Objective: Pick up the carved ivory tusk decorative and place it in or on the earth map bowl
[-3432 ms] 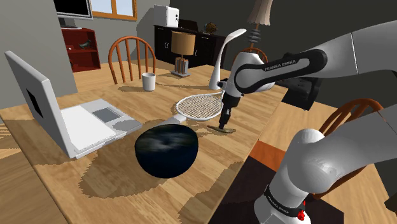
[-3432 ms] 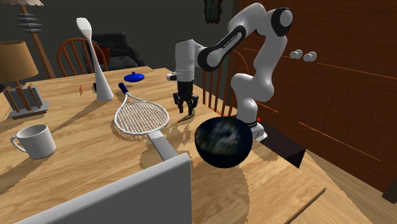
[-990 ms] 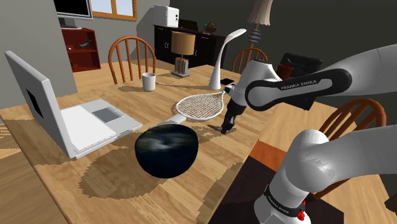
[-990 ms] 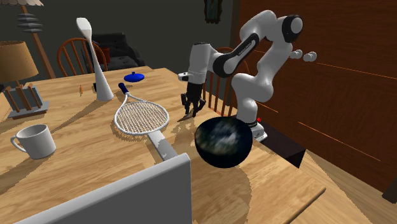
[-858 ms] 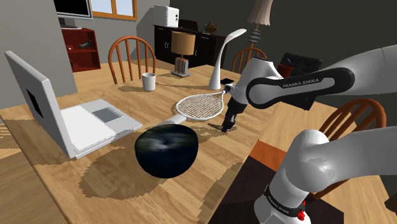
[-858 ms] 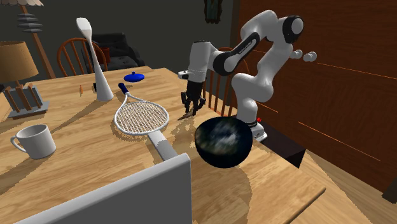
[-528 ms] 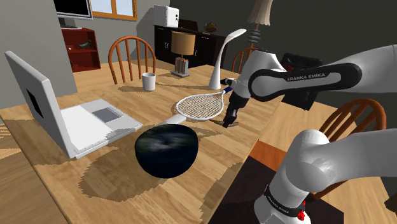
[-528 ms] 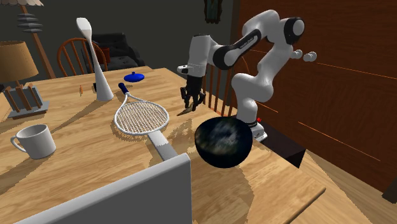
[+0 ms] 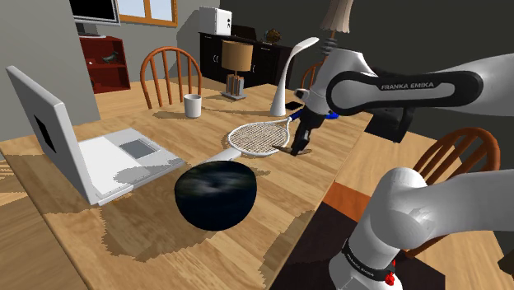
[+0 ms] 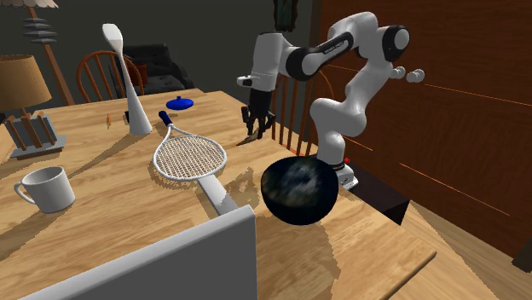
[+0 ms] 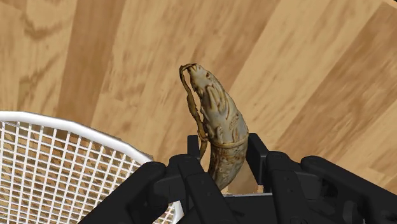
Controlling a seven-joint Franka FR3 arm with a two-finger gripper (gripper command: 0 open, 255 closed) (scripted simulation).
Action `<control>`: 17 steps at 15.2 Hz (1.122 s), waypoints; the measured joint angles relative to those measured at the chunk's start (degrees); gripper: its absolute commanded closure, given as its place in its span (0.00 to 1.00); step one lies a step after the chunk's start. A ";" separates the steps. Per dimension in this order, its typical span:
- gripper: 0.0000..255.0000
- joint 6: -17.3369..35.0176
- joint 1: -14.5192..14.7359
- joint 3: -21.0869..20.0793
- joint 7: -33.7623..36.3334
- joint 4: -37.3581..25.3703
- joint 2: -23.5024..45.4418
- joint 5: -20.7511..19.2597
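My black gripper (image 11: 226,159) is shut on a carved, beige-brown tusk (image 11: 218,127) that sticks out past the fingertips, over the wooden table (image 11: 305,76). In the shoulder view the gripper (image 9: 301,145) hangs a little above the table by the racket's head, with the tusk (image 9: 300,152) at its tips. The second exterior view has the gripper (image 10: 258,124) raised above the table's edge. The dark round bowl (image 9: 216,194) with a cloudy map pattern stands on the table nearer the stand, also seen as the bowl (image 10: 298,190) below the arm.
A white racket (image 9: 258,137) lies beside the gripper. An open laptop (image 9: 86,148), a white mug (image 9: 193,105), a tall white curved vase (image 9: 288,78), a small lamp (image 9: 236,64) and a blue disc (image 10: 179,103) stand on the table. Wooden chairs (image 9: 170,74) surround it.
The gripper has risen from the table with the tusk in it and shifted toward the far end of the racket. The bowl has stayed put.
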State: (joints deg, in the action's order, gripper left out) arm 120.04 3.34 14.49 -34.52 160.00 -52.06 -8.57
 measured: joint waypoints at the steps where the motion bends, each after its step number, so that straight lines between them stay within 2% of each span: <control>1: 1.00 -0.90 0.10 -0.15 0.04 -0.84 -0.07 0.15; 17: 1.00 -13.28 1.14 -2.08 0.38 -13.02 -0.32 1.93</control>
State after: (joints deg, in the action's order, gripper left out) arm 106.76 4.48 12.40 -34.15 146.98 -52.38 -6.64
